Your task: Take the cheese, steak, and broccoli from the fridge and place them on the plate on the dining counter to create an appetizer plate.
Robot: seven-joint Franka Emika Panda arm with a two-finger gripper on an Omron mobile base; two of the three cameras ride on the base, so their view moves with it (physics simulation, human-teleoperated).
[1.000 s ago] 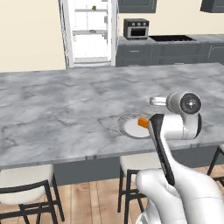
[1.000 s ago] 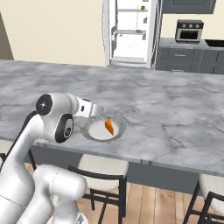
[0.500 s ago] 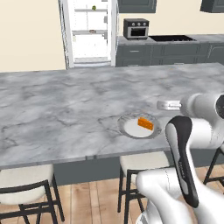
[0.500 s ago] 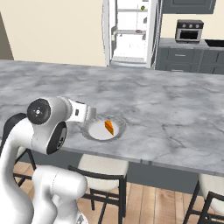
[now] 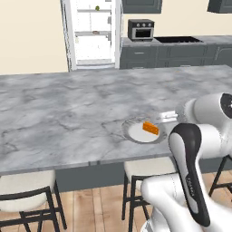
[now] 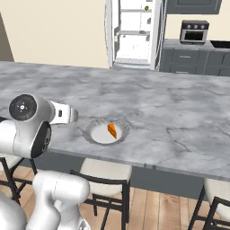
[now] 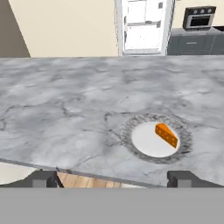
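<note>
In the left base view, the plate (image 5: 144, 131) lies a little right of the frame's centre on the dining counter (image 5: 68, 113), with the cheese (image 5: 151, 128) resting on its right part. The fridge (image 5: 93, 32) stands open at the upper middle; small dark items sit on its shelves, too small to name.

In the right base view, the plate (image 6: 107, 132) is at the centre-left near the counter's front edge, and the cheese (image 6: 112, 130) sits on it. The arm's wrist is at the left of the frame, beside the plate and apart from it.

In the hand view, the gripper (image 7: 113, 179) is at the bottom with its two tips far apart — it is spread wide and holds nothing. The cheese (image 7: 166, 134) lies near the plate's right rim.

The steak and broccoli are, I judge, not yet fetched. One risk — the arm swinging away low could brush the plate, or the base driving to the fridge could bump the counter. The cheese so close to the rim might slide off if the plate is pushed.
</note>
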